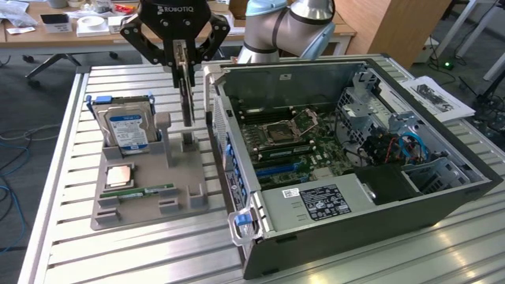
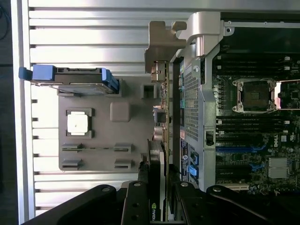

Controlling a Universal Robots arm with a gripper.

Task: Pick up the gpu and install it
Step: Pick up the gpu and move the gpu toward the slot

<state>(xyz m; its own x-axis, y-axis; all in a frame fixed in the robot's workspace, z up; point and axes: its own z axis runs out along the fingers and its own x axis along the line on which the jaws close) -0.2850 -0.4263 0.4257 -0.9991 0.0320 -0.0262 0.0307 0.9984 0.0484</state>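
gpu (image 1: 187, 89) is in the jaws, clamped across its flat faces, card hanging vertical and edge-on to the exterior view. Jaws partly closed on the board, one finger on each side.

Position: it hangs over the back corner of the grey fixture (image 1: 146, 207), over the upright post there, just beside the outer wall of the PC case (image 1: 442, 195), on the exterior view's left of that wall. Can't tell whether the lower end is fully clear of the post.

Wrist view: gpu (image 2: 161, 140) runs as a thin strip between the fixture (image 2: 105, 159) and the case wall (image 2: 192, 93). The pale metal bracket is at the end away from the jaws. Green logo on the card shows between the fingers (image 2: 136, 201).

Rest of the fixture:
- hard drive (image 1: 126, 127), blue label, standing upright in its slot with blue side rails
- CPU chip (image 1: 118, 176) flat in its pocket
- memory stick (image 1: 142, 192) lying along the front row

Case lies on its side on the bench (image 1: 103, 254), side panel off. Motherboard (image 1: 292, 142) is exposed, CPU socket (image 1: 285, 127) is bare, and blue expansion slots (image 1: 278, 170) sit near the power supply. Gpu is outside the case, not in any slot.

Some papers (image 1: 438, 97) lie on the bench past the case, on the exterior view's right.
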